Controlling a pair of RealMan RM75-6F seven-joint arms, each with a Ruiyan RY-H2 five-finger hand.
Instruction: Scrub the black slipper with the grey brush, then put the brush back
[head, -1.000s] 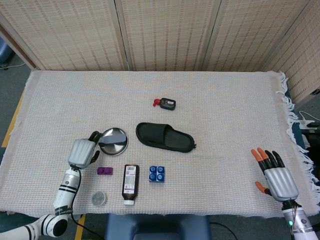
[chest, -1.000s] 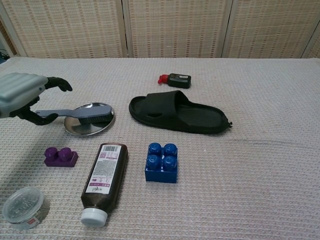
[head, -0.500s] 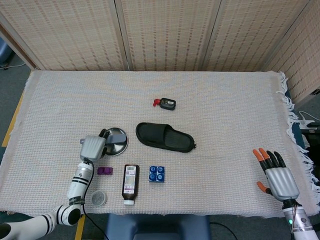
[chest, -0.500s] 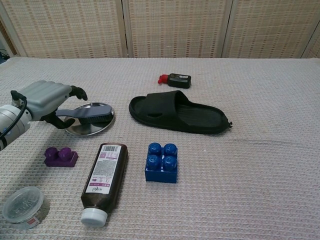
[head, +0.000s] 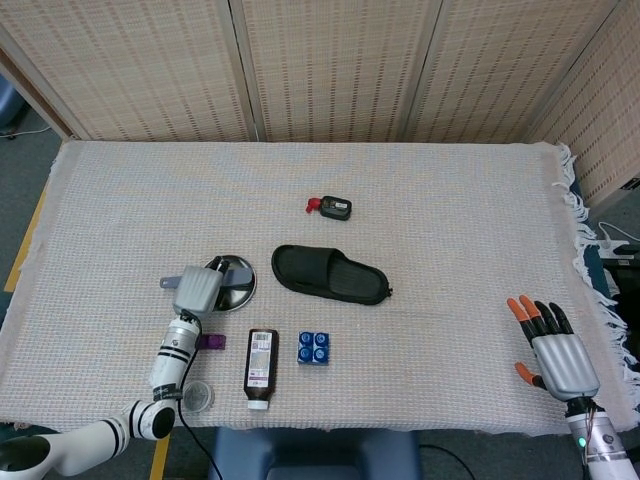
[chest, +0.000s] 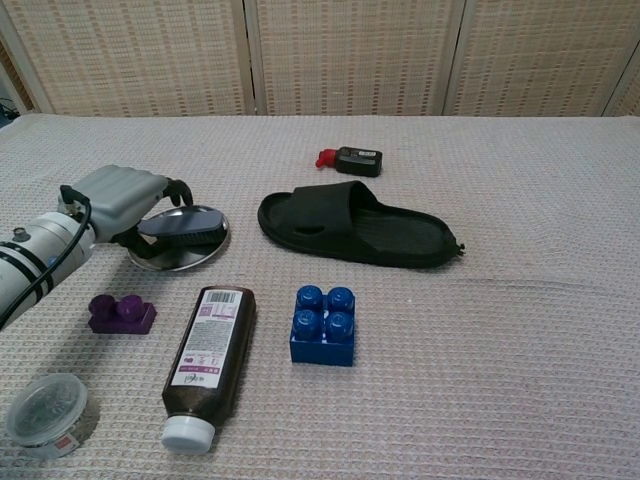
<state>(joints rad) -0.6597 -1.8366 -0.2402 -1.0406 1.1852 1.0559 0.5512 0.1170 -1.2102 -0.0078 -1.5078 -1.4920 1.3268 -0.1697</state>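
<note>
Two hands in shot. Left hand (chest: 125, 196) grips the grey brush (chest: 185, 226) over the steel dish (chest: 170, 257). Right hand (head: 558, 355) sits idle, fingers spread, well away from the black slipper (chest: 355, 223).

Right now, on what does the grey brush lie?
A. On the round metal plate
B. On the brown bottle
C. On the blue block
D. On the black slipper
A. The grey brush lies on the round metal plate, with the left robot hand over its handle; the black slipper sits apart to the right.

Left robot hand (chest: 128, 197) curls palm-down, arm stretched forward; right robot hand (head: 556, 350) hovers above the table, fingers spread.
</note>
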